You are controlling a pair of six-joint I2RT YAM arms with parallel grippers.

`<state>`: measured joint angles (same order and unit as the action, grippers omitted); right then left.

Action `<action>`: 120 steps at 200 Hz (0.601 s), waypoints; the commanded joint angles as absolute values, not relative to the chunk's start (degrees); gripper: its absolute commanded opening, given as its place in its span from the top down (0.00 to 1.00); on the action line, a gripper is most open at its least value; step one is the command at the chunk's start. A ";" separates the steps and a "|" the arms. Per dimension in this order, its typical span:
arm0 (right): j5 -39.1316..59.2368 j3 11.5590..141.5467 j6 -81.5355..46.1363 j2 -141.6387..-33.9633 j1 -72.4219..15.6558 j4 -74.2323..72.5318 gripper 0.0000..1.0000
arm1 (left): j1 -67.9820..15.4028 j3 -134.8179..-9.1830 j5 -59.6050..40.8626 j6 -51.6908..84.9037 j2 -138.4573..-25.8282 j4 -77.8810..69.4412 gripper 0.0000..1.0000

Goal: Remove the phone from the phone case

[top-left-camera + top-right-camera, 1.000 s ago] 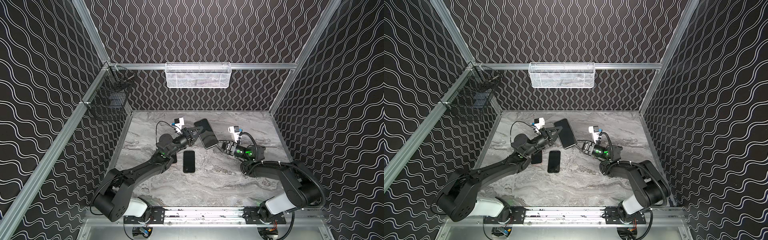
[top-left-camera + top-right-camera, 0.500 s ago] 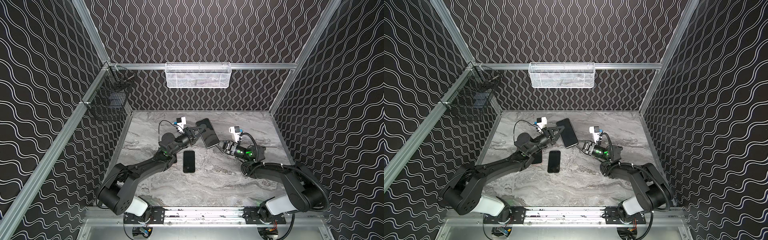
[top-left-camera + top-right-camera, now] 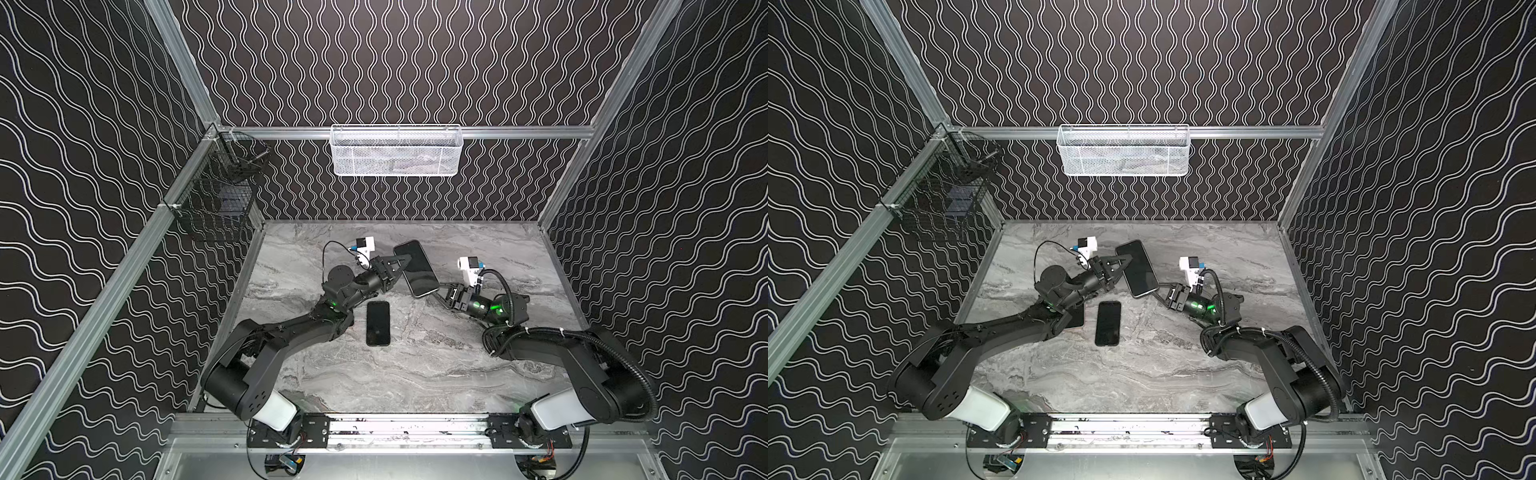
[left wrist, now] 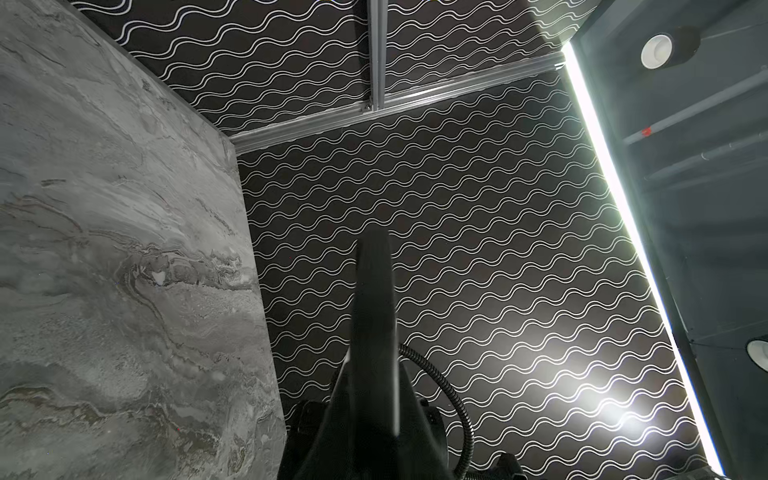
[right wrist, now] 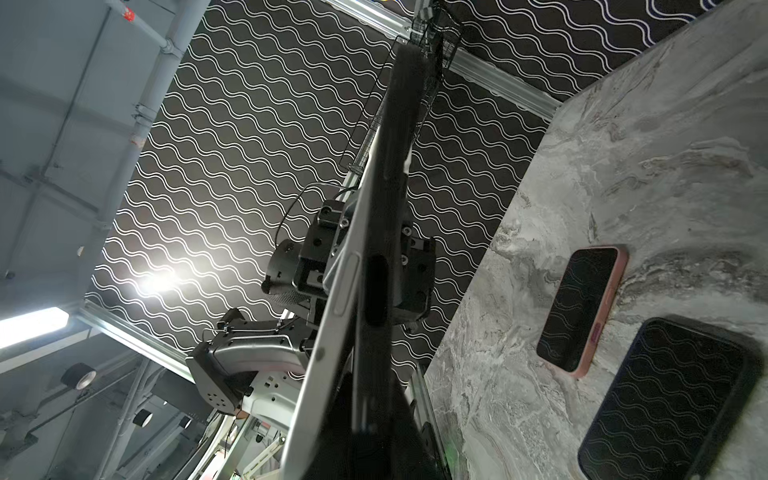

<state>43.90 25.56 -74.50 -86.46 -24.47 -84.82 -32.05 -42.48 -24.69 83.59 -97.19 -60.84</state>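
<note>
A dark-screened phone point(image 3: 417, 270) point(image 3: 1139, 268) in a black phone case hangs tilted above the marble table, between my two arms. My left gripper point(image 3: 405, 261) point(image 3: 1127, 259) is shut on its far left side. My right gripper point(image 3: 435, 292) point(image 3: 1156, 289) is shut on its near corner. The right wrist view shows it edge-on: the phone's silver rim point(image 5: 332, 332) spreads away from the black case point(image 5: 392, 199) toward my right gripper point(image 5: 374, 449). Whether those jaws pinch the phone alone I cannot tell. In the left wrist view a black edge point(image 4: 374, 299) runs out from my shut left gripper point(image 4: 374, 415).
A pink-cased phone point(image 3: 378, 323) point(image 5: 582, 307) lies flat on the table point(image 3: 415, 374), partly under my left arm. A dark-cased phone point(image 3: 1077, 318) point(image 5: 665, 399) lies beside it. A white mesh basket point(image 3: 395, 151) hangs on the back wall and a black wire basket point(image 3: 216, 199) on the left wall.
My right gripper has closed on the held phone's near corner. My left gripper keeps its grip, and the phone has hardly moved.
</note>
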 commanded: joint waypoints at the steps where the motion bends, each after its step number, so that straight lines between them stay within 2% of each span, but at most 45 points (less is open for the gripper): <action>1: 43.68 25.66 -78.21 -87.11 -24.70 -96.79 0.88 | -32.09 -42.88 -24.74 79.62 -97.81 -57.30 0.86; 36: 43.68 25.58 -81.29 -87.38 -24.70 -98.88 0.88 | -32.01 -42.94 -24.96 79.12 -97.31 -56.47 0.76; 90: 43.20 25.41 -83.35 -85.46 -24.70 -97.59 0.88 | -31.68 -42.24 -25.20 79.32 -96.16 -56.34 0.77; 120: 42.80 25.14 -84.35 -85.77 -24.70 -98.46 0.88 | -31.56 -42.28 -25.18 78.86 -95.15 -55.31 0.72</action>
<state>43.94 25.23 -82.43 -86.06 -24.69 -87.68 -31.81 -42.39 -24.91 80.71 -95.85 -56.34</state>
